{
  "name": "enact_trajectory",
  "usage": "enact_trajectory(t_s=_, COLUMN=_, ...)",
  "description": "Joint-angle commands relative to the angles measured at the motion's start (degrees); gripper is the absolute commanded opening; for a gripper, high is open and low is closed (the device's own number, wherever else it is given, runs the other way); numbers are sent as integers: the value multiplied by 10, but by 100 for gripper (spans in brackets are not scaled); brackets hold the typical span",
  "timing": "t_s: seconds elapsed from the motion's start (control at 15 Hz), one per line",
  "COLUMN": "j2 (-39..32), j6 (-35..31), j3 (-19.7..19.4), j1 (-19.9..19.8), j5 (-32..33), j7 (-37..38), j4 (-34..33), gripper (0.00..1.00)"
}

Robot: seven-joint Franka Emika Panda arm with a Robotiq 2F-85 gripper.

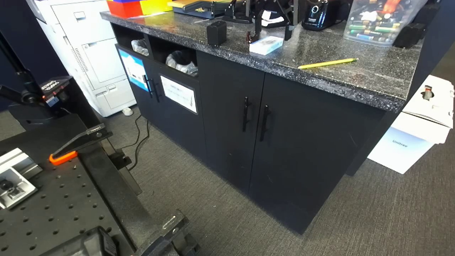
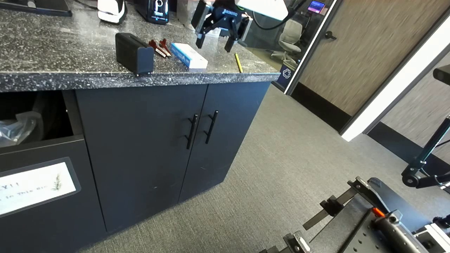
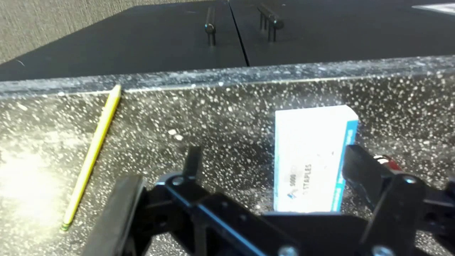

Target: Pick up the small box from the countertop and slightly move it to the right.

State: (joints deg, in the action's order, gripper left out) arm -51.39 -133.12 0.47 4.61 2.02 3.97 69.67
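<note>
The small box is a flat white staples box with blue sides, lying near the front edge of the dark speckled countertop. It also shows in an exterior view and in the wrist view. My gripper is open and empty above the countertop, with its fingers pointing down. In the wrist view the gripper has the box between its fingers but close to the right finger, which overlaps the box's blue edge. The left finger is well apart from the box. The box's near end is hidden by the gripper body.
A yellow pencil lies on one side of the box. A dark red staple remover and a small black box stand on the other side. A black pencil sharpener and a clear bin of batteries stand behind.
</note>
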Motion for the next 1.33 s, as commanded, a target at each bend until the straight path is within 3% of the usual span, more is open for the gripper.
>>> enact_trajectory(t_s=0.0, j2=-86, j6=48, j3=3, j1=14, j5=-6, j7=14, j4=-139, gripper=100)
enact_trajectory(t_s=0.6, j2=-234, j6=176, j3=0, j1=28, j5=-4, j7=49, j4=-367, gripper=100)
enact_trajectory(t_s=0.67, j2=-245, j6=188, j3=1, j1=28, j5=-5, j7=49, j4=-390, gripper=75)
enact_trajectory(t_s=0.8, j2=-240, j6=198, j3=-2, j1=28, j5=-7, j7=51, j4=-399, gripper=66)
enact_trajectory(t_s=1.07, j2=-224, j6=220, j3=0, j1=21, j5=-5, j7=58, j4=-421, gripper=34)
enact_trajectory(t_s=1.27, j2=-212, j6=225, j3=2, j1=9, j5=-7, j7=57, j4=-426, gripper=32)
